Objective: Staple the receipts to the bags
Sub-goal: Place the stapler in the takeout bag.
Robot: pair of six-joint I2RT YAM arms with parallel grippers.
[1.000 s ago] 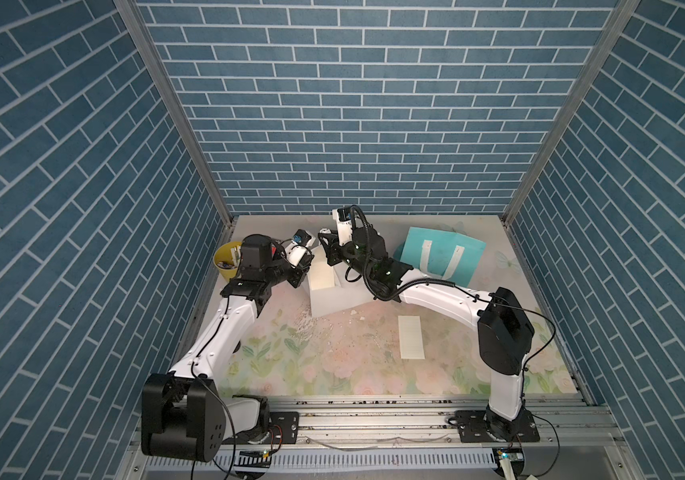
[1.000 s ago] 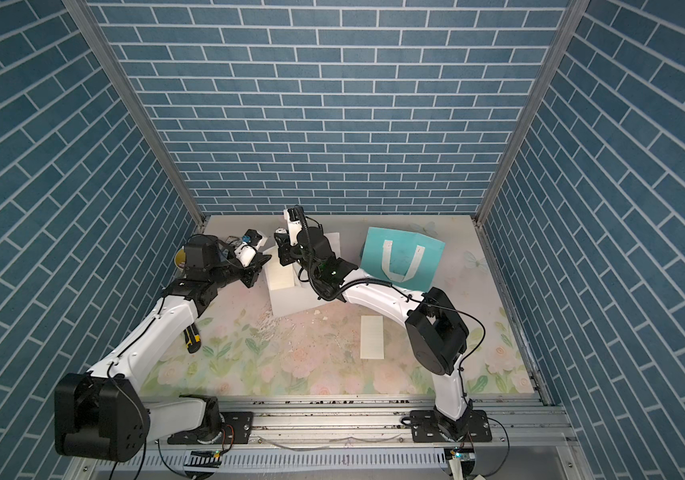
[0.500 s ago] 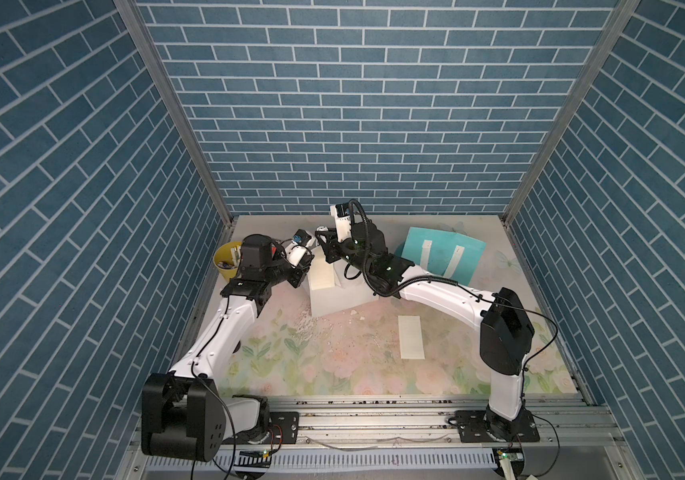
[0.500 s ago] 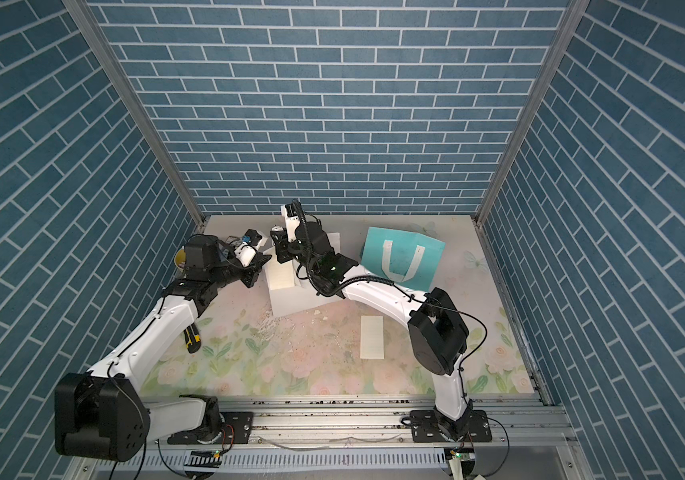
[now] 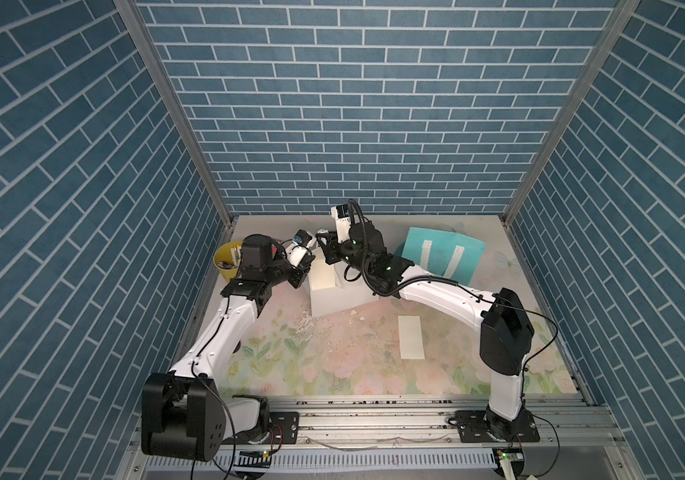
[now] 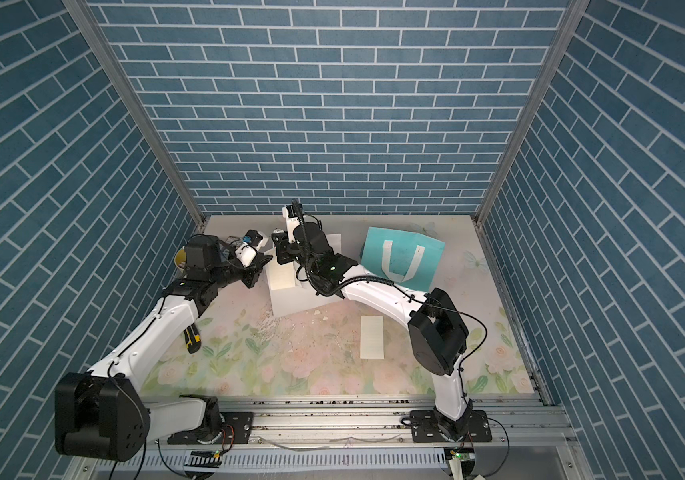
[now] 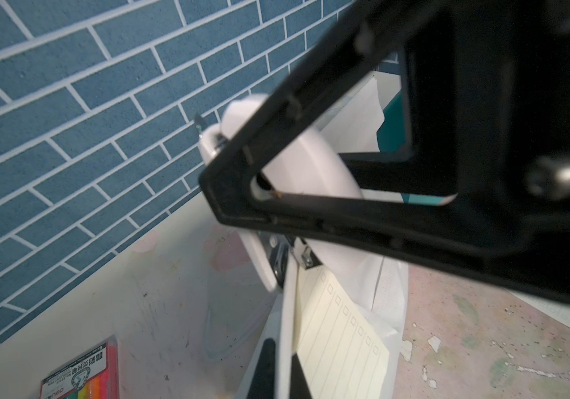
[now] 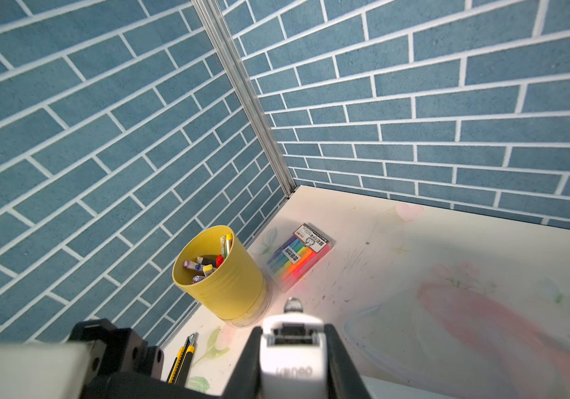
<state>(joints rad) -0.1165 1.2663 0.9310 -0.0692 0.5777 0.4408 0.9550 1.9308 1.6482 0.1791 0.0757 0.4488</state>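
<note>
The white bag [image 5: 334, 297] stands at the back left of the mat with a cream receipt [image 5: 324, 276] on it. My left gripper [image 5: 305, 266] is shut on the bag's raised edge [image 7: 285, 321], right beside the lined receipt [image 7: 338, 345]. A white stapler [image 8: 290, 359] is clamped in my right gripper [image 8: 292, 336], which hovers over the bag's far end [image 6: 280, 245]; the stapler's nose [image 7: 269, 269] sits at the receipt's top. The teal bag [image 5: 440, 257] stands at the back right. A second receipt [image 5: 410, 343] lies loose on the mat, also seen in a top view [image 6: 372, 336].
A yellow pen cup [image 8: 221, 273] stands in the back-left corner with a colourful marker pack [image 8: 299, 255] beside it. A yellow utility knife [image 6: 192, 337] lies along the left wall. Brick walls close in three sides.
My right gripper with the stapler has edged slightly toward the back wall. The left arm and the bags have not moved.
</note>
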